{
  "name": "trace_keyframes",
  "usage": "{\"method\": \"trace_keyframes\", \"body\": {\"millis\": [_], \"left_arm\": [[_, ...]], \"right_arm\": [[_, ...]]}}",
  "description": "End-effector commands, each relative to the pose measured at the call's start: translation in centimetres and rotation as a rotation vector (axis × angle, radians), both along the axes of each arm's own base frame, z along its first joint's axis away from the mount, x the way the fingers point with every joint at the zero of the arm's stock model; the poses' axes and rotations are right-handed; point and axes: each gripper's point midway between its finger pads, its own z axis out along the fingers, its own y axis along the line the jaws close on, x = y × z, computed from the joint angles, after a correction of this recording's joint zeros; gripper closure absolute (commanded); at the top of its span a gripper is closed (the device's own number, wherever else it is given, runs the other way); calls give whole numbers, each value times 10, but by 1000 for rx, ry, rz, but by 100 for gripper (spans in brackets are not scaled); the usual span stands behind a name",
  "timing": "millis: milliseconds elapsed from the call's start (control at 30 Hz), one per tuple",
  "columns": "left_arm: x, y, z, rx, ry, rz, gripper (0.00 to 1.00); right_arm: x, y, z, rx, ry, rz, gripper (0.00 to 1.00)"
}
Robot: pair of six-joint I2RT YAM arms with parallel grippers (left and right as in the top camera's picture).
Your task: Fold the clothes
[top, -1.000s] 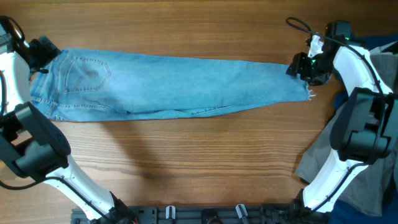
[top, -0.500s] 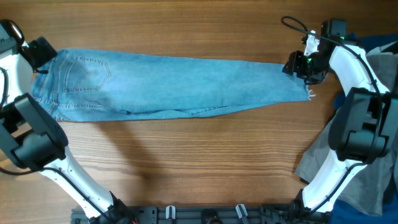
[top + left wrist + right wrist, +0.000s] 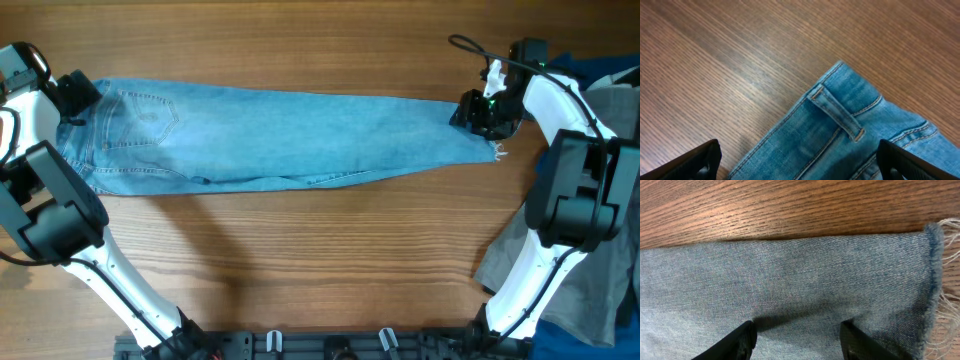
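Observation:
Light blue jeans [image 3: 280, 135] lie flat across the table, folded lengthwise, waist at the left and frayed hem at the right. A stitched back pocket [image 3: 140, 118] faces up. My left gripper [image 3: 78, 92] is open over the waistband corner and its belt loop [image 3: 836, 113], fingers wide apart [image 3: 800, 165]. My right gripper [image 3: 468, 112] is open just above the leg near the frayed hem [image 3: 935, 280], its fingertips [image 3: 797, 340] spread over the denim. Neither holds cloth.
Grey cloth [image 3: 580, 270] and dark blue cloth [image 3: 610, 70] lie heaped at the table's right edge behind my right arm. Bare wood table [image 3: 300, 260] lies in front of the jeans. A rail with clips [image 3: 330, 345] runs along the front edge.
My right gripper has moved down a little near the hem's end. My left gripper has moved down over the waistband corner. The jeans have not moved.

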Motion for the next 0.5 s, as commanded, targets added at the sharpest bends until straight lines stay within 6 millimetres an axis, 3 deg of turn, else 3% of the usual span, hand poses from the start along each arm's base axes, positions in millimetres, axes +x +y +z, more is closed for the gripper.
{"method": "trace_keyframes", "body": {"millis": [0,267,467], "left_arm": [[2,3,-7,-5,3,-20,0],[0,2,-28,-24,31,-22,0],[2,3,-30,-20,24,-22,0]], "right_arm": [[-13,7,-32,24,90,-9,41],[-15,7,-32,26,100,-8,41],[-17,7,-32,26,106,-8,41]]}}
